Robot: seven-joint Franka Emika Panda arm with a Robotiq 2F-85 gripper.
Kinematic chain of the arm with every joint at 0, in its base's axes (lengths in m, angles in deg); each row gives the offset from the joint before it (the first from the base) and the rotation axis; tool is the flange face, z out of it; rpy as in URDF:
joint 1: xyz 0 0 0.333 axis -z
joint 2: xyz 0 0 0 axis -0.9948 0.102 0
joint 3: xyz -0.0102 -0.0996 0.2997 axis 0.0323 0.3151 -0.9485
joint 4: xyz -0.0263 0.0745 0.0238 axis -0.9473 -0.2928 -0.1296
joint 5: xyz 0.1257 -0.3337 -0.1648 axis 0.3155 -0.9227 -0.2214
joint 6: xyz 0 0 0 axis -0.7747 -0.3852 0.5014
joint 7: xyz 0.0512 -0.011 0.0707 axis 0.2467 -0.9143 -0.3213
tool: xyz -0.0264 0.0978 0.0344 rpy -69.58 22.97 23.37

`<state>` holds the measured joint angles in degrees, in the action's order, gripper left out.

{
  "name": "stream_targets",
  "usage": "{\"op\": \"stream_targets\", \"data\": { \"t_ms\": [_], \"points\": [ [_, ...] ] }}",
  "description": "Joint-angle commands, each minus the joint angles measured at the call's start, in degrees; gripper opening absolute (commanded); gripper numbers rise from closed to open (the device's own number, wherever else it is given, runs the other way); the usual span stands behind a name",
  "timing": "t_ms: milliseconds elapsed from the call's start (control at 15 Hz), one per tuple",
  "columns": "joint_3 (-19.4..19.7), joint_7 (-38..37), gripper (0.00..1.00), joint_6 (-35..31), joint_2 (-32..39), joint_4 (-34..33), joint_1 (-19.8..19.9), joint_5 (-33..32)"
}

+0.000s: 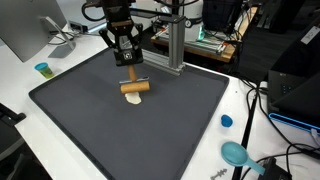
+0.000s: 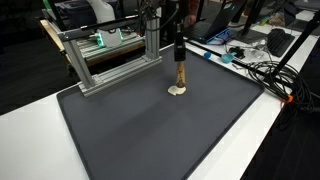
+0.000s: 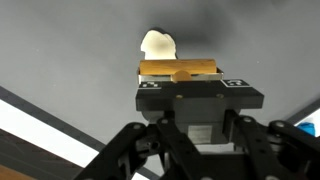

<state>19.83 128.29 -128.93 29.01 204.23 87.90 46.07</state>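
Presently listed: one gripper point(image 1: 127, 52), pointed straight down over the far half of the tabletop, closer to the far edge than to the near one.

Item 1: wooden bar point(image 1: 135, 85). It is held by its handle beneath the fingertips, over the dark mat point(image 1: 100, 130). In the wrist view it is seen lying crosswise point(image 3: 180, 68) just beyond the two finger pads point(image 3: 150, 86).

Item 2: cream lump point(image 1: 133, 97), set against the wooden bar on its near side. It is also seen in an exterior view point(image 2: 178, 90).

Gripper state: the pads are shown well apart, with the bar's handle held between them.

Surroundings: an aluminium frame point(image 1: 175, 45) is stood along the far edge, near the gripper. A teal cup point(image 1: 42, 69) is placed on the white tabletop beyond one mat corner. A blue cap point(image 1: 226, 121) and a teal scoop point(image 1: 235, 153) are kept by the opposite edge.
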Motion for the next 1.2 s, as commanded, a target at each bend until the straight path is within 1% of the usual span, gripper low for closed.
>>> {"op": "stream_targets", "data": {
  "t_ms": [0, 200, 333, 467, 533, 600, 667, 800, 867, 1000, 1133],
  "points": [
    [1.0, -15.5, 0.22, 3.8, 0.3, -2.6, -2.9, -3.2],
    [0.6, -27.0, 0.22, 8.3, 0.9, -5.0, -4.0, -3.4],
    [1.2, -32.8, 0.22, 10.7, 1.3, -6.5, -4.1, -3.1],
    [2.1, -37.3, 0.22, 12.7, 2.1, -8.1, -3.4, -2.5],
    [2.8, -39.4, 0.22, 13.2, 2.9, -8.8, -3.0, -2.5],
    [1.7, -35.7, 0.22, 10.7, 1.3, -5.8, -3.5, -2.4],
    [2.0, -36.0, 0.47, 10.9, 1.6, -6.1, -3.3, -2.4],
    [2.0, -35.7, 0.47, 10.8, 2.0, -6.0, -3.3, -2.5],
    [2.7, -42.9, 0.22, 10.8, 3.0, -6.8, -4.4, -4.2],
    [3.2, -49.0, 0.22, 10.9, 4.5, -8.0, -4.4, -2.8],
    [4.0, -54.4, 0.22, 10.4, 5.9, -9.0, -4.2, -2.9]
  ]
}}
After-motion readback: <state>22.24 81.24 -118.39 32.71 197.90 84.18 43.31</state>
